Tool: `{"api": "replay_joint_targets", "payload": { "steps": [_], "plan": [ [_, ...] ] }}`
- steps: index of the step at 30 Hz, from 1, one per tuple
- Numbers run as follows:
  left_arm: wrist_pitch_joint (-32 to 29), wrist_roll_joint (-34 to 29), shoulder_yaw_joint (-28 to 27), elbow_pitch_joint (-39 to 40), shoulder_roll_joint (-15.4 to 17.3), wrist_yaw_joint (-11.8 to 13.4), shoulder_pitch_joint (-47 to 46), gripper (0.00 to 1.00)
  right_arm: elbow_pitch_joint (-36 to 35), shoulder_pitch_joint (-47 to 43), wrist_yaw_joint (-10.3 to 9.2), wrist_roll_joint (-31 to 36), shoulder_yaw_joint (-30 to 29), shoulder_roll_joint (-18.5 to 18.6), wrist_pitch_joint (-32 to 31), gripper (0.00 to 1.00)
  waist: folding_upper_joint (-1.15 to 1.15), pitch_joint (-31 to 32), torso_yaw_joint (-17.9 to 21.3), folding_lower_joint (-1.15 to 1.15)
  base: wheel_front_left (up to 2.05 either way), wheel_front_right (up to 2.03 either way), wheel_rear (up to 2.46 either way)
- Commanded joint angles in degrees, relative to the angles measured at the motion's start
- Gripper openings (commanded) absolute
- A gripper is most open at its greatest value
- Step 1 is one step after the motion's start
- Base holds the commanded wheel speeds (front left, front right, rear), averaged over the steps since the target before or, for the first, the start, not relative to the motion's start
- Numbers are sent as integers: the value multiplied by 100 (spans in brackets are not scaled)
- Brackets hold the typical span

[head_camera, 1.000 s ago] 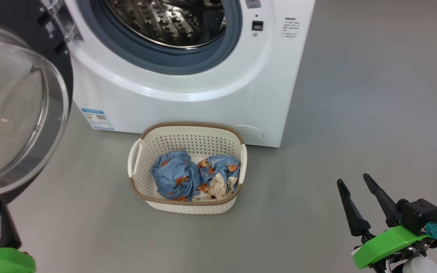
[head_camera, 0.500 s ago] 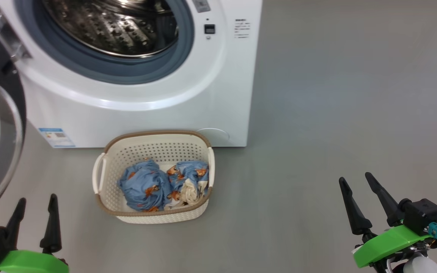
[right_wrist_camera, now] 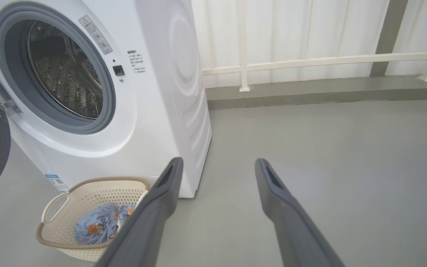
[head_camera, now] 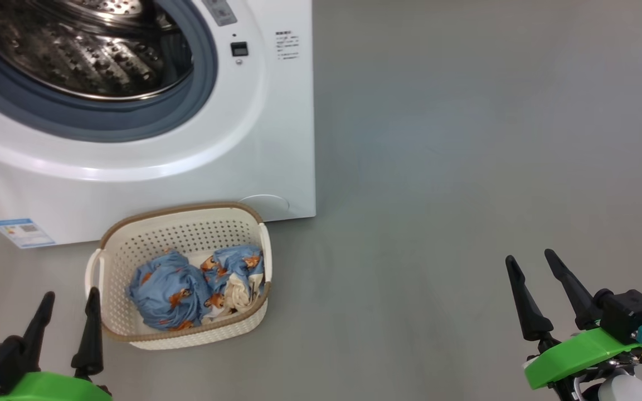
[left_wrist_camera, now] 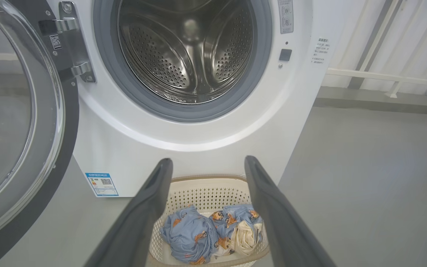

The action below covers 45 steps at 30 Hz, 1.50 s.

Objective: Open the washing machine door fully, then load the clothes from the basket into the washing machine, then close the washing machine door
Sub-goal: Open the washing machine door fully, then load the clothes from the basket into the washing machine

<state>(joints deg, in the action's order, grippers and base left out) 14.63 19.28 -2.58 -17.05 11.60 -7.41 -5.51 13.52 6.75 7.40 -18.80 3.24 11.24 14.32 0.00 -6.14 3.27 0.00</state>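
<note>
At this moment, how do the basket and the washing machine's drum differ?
The basket holds the clothes; the drum looks empty. The basket is cream plastic with a brown rim; the drum is shiny steel. The basket opens upward on the floor; the drum opens forward, with the washing machine door swung aside. Both have perforated walls.

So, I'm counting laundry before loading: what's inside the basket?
Inside the basket lie two bunched blue printed clothes and a cream cloth tucked beside them. Whatever sits beneath them is covered.
</note>
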Motion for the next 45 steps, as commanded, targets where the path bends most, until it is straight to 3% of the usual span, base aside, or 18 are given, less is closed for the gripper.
{"api": "replay_joint_targets", "payload": {
  "steps": [1,33,45],
  "plan": [
    [37,45,-180,156,171,-7,-5,100,-164,29,9,-105,99,57,68,100,0,5,107,0,0,0,0],
    [37,408,-83,138,121,-8,33,100,-196,27,9,-81,-14,18,68,100,0,-4,278,0,0,-1,1],
    [37,411,-5,80,204,-8,-28,100,-211,57,9,-75,12,-20,68,100,0,-66,280,0,59,-134,75]
  ]
}}
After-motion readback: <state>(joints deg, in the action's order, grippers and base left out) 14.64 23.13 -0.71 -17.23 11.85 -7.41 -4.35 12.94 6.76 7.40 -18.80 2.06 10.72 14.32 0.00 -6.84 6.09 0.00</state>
